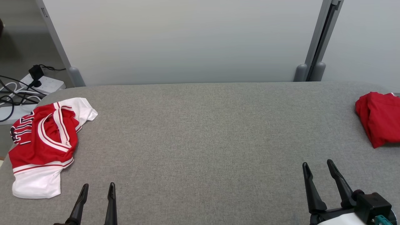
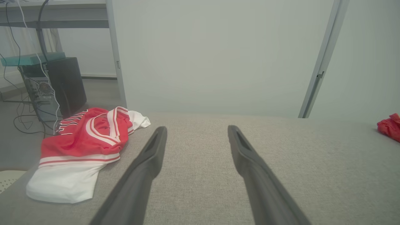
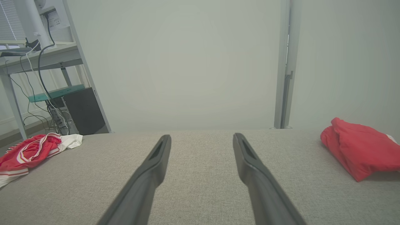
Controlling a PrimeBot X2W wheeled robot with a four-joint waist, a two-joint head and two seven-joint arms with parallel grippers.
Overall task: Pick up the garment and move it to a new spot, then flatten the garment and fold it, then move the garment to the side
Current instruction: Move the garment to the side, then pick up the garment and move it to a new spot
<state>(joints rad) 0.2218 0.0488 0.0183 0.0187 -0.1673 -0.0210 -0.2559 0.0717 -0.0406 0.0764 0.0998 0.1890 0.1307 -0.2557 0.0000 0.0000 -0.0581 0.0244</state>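
Observation:
A crumpled red-and-white garment (image 1: 43,140) with striped trim lies at the left end of the grey padded table (image 1: 200,131); it also shows in the left wrist view (image 2: 84,140) and far left in the right wrist view (image 3: 28,151). My left gripper (image 1: 98,186) hovers open near the front edge, just right of the garment and apart from it, with nothing between its fingers (image 2: 197,128). Near the front right, my right gripper (image 1: 317,163) stands open and empty (image 3: 202,136).
A folded plain red garment (image 1: 379,117) rests at the table's right edge (image 3: 356,147). A pale partition wall (image 1: 187,40) rises behind the table. Cables and a power strip (image 1: 43,82) lie on the floor past the left end, by a dark computer case (image 2: 62,84).

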